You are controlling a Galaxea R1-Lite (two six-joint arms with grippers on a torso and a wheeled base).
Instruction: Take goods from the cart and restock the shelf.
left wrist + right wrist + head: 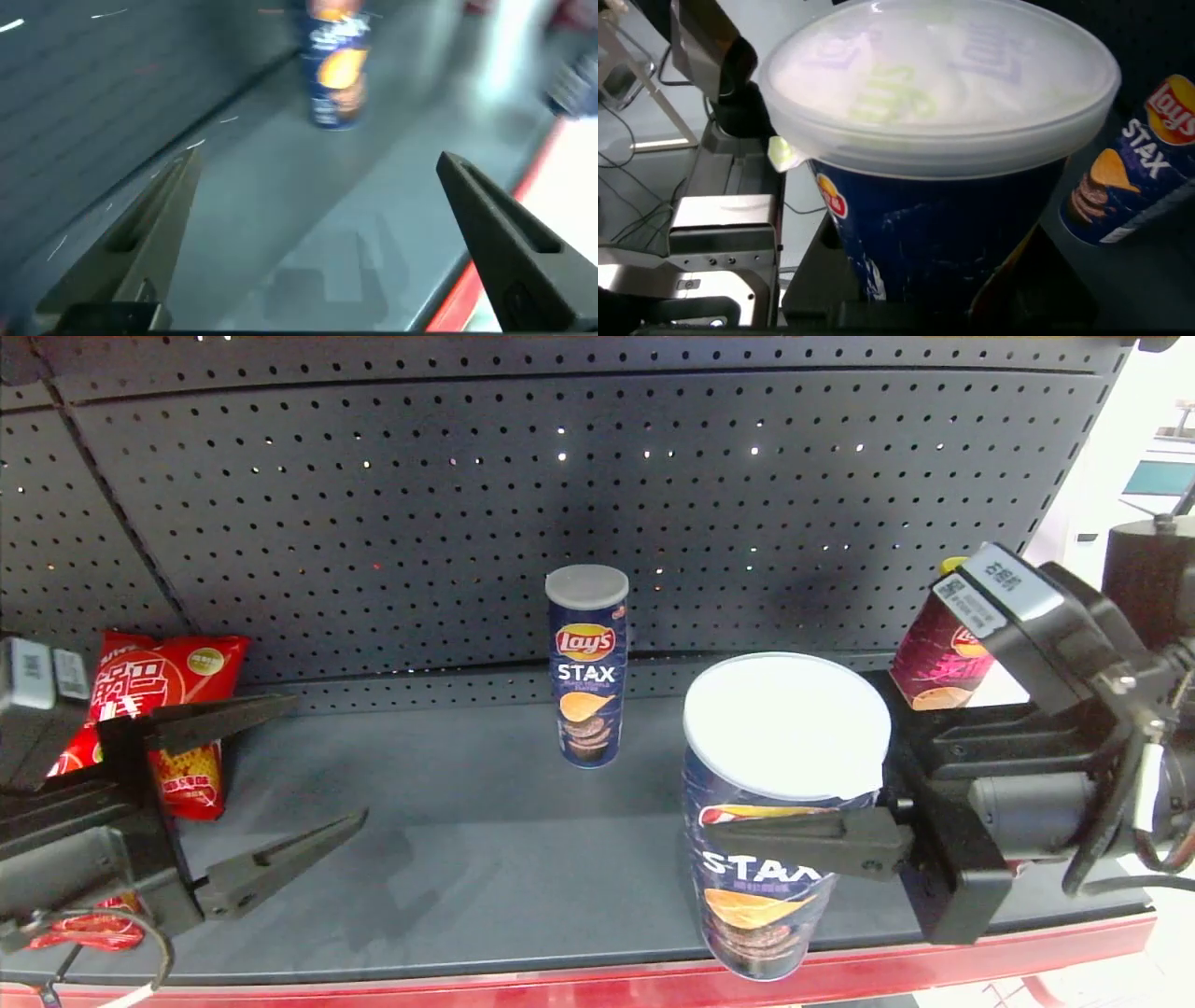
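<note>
Gripping a blue chips can (761,905) just below its white lid, the right gripper (738,775) has its fingers (803,845) pinched on the can's sides. The can is upright at the front right of the dark shelf (467,859), over the red front edge; whether its base touches the shelf cannot be told. A second blue can (588,672) stands upright mid-shelf near the pegboard back (467,523), well apart from the held one. The left gripper (322,761) hangs over the shelf's left end, its fingers spread wide around nothing. Behind it a red snack bag (177,709) leans on the pegboard. A purple snack pack (938,658) stands at the far right, behind the right gripper.
</note>
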